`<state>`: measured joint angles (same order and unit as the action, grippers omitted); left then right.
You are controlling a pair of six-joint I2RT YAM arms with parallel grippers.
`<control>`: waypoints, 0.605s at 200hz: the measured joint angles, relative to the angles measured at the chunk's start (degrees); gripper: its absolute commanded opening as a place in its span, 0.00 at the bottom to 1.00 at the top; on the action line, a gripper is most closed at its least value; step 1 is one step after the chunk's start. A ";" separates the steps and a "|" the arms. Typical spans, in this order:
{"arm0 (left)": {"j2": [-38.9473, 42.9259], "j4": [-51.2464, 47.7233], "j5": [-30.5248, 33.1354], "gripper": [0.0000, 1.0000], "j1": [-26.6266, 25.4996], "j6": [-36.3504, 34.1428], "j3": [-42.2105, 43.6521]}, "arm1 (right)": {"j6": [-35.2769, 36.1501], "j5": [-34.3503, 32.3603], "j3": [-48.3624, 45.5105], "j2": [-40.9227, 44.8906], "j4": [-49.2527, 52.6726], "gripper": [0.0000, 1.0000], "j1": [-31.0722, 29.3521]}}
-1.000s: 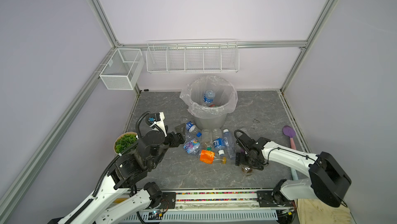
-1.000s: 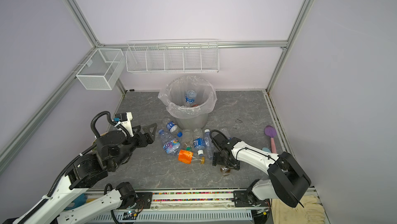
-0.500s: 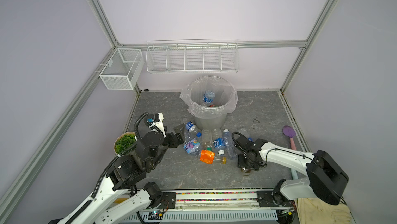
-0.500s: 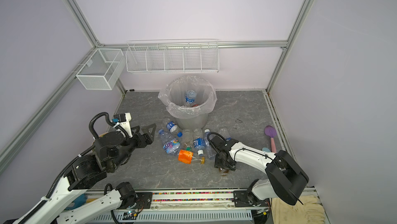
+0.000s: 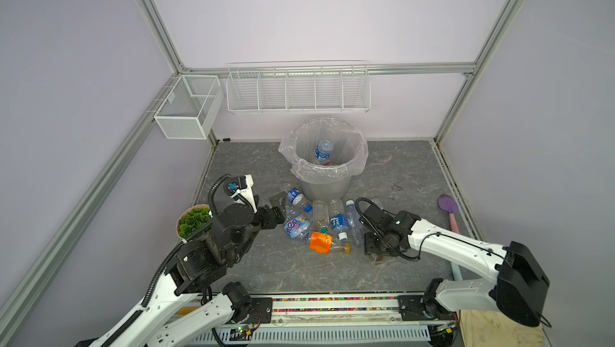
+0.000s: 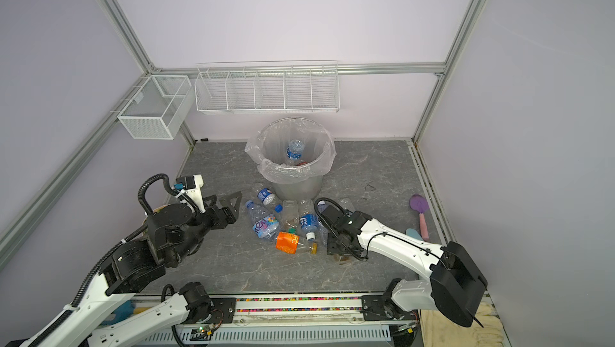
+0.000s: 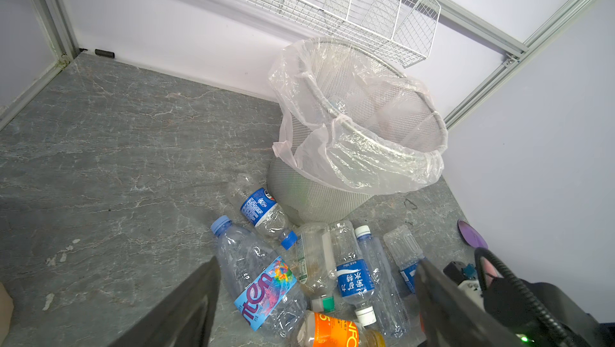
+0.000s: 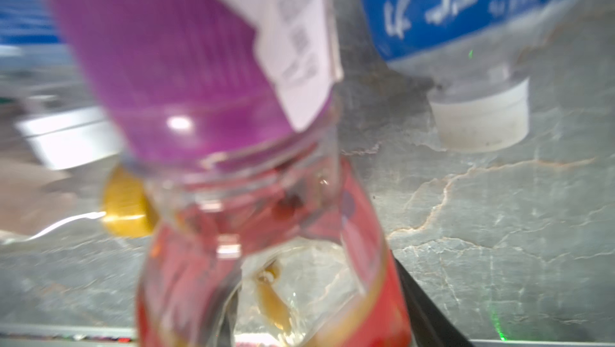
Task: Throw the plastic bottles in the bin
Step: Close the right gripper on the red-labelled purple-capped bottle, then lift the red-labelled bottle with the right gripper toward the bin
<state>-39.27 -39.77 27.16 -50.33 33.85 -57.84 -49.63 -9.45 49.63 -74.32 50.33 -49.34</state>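
Several plastic bottles lie in a heap in front of the bin (image 5: 324, 180) (image 6: 294, 185) (image 7: 312, 202). Among them are a bright-labelled one (image 5: 297, 225) (image 7: 266, 292), an orange one (image 5: 321, 241) (image 6: 289, 241) and a blue-labelled one (image 5: 338, 222) (image 7: 354, 282). One more bottle (image 5: 323, 150) stands inside the bin. My left gripper (image 5: 279, 207) (image 6: 230, 209) (image 7: 316, 264) is open at the heap's left edge, holding nothing. My right gripper (image 5: 374, 251) (image 6: 336, 249) points down at the heap's right edge. It is shut on a red-labelled bottle (image 8: 259, 262) with a purple top, which fills the right wrist view.
White wire baskets (image 5: 298, 89) (image 5: 188, 109) hang on the back and left walls. A pot of green leaves (image 5: 193, 220) sits beside my left arm. A purple spoon (image 5: 447, 205) lies near the right wall.
The right jaws have closed on the red-labelled bottle, and that gripper has edged slightly towards the heap. My left arm has barely moved and its jaws stay open.
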 measured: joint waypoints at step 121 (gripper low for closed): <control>-0.90 0.02 0.02 0.90 0.00 -0.02 0.00 | 9.07 -6.88 8.90 11.21 4.42 0.07 -4.39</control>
<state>-40.16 -39.75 27.18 -50.33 33.82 -57.84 -40.56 -16.34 58.52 -63.11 54.74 -53.74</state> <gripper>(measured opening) 0.904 0.653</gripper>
